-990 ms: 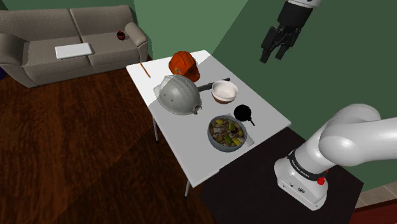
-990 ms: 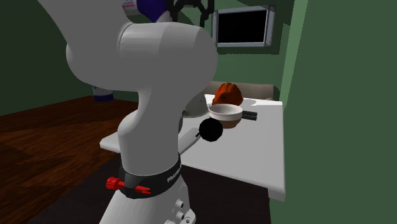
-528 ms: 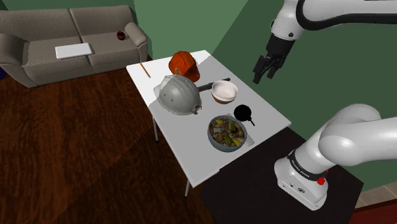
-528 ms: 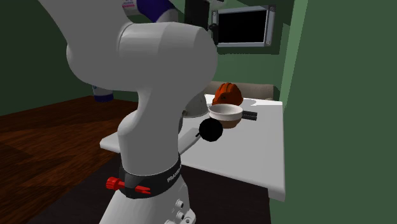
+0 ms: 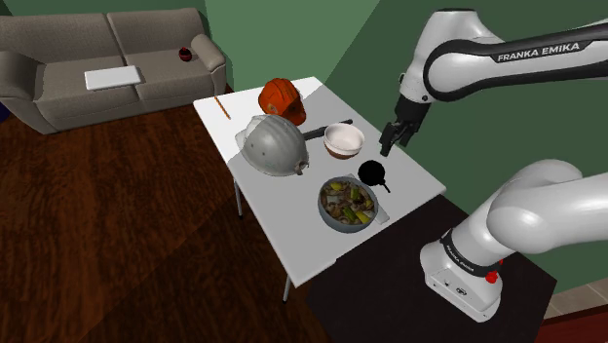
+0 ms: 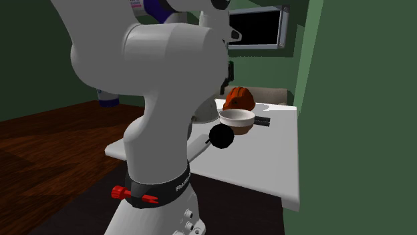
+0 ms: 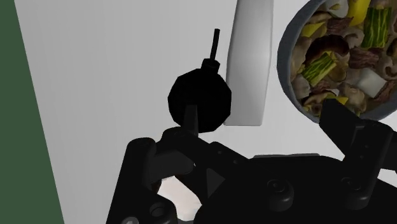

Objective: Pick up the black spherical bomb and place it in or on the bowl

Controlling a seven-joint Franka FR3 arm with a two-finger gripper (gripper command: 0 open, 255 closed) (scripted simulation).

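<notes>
The black round bomb (image 5: 372, 173) with a short fuse lies on the white table (image 5: 292, 229), between a white bowl (image 5: 343, 140) with a brown base and a grey bowl (image 5: 348, 204) full of food. My gripper (image 5: 387, 146) hangs open above the table, just beyond the bomb and beside the white bowl. In the wrist view the bomb (image 7: 198, 102) sits right ahead of one finger (image 7: 190, 118), and the other finger (image 7: 340, 124) stands far off in front of the food bowl (image 7: 337, 57). The second exterior view shows the bomb (image 6: 221, 136) in front of the white bowl (image 6: 238, 120).
A grey hard hat (image 5: 276, 144) and an orange helmet (image 5: 281, 97) take up the far half of the table. A pale flat thing (image 7: 251, 63) lies between bomb and food bowl. A grey sofa (image 5: 97, 58) stands beyond on the dark wood floor. Green wall runs close behind the arm.
The arm has swung down from high at the shoulder view's upper right to just above the table near the bomb. The fingers stay apart. Nothing on the table has moved.
</notes>
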